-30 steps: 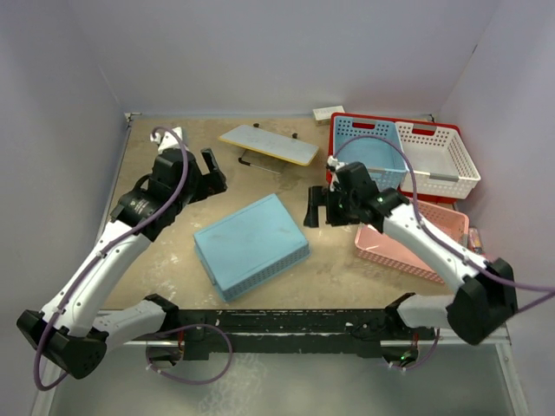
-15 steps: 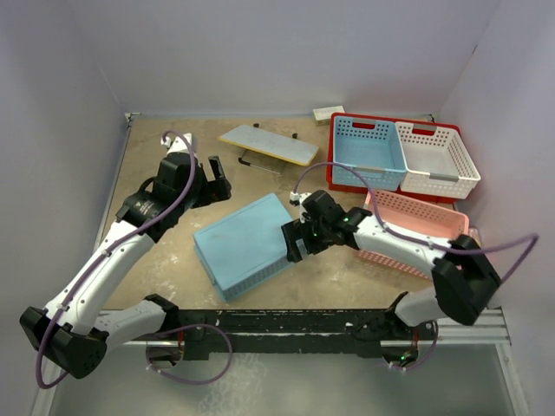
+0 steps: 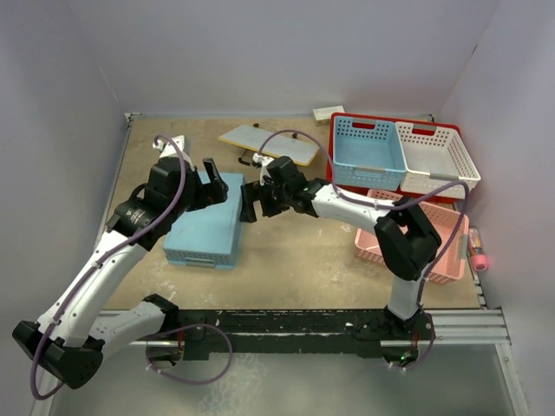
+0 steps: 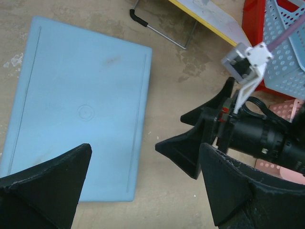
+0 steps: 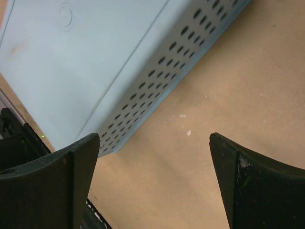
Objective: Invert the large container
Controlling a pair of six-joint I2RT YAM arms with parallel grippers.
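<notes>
**Item 1 – red bin (image 3: 395, 119).** Largest container on the table (image 3: 303, 260), at about 2 o'clock in the overhead view, against the back right corner. It stands open side up. A light-blue basket (image 3: 368, 152) and a white basket (image 3: 438, 156) sit side by side inside it, so only its rim and walls show. Neither gripper touches it. One red corner (image 4: 252, 21) shows at the top right of the left wrist view.

**Item 2 – left gripper (image 3: 210, 182).** Hangs over the 12 o'clock end of the blue box, with its fingers (image 4: 47, 186) spread wide and nothing between them.

**Item 3 – right gripper (image 3: 249, 201).** Reaches across to mid-table, just beside the blue box on its 3 o'clock side. Its fingers (image 5: 43, 186) are spread wide and nothing is gripped. Only bare table and the box's perforated wall lie under the gap.

**Item 4 – blue box (image 3: 204, 230).** Lies bottom up at about 9 o'clock from the table centre. The upper face is smooth and the side walls are perforated.

**Item 5 – pink basket (image 3: 447, 243).** Sits at 3 o'clock, in front of the red bin, and is partly hidden by the right arm.

**Item 6 – board (image 3: 269, 143).** Pale with a yellow edge, propped on a wire stand at 12 o'clock.

**Item 7 – small white box (image 3: 328, 113).** Sits at the back wall, just beside the red bin's far left corner.
</notes>
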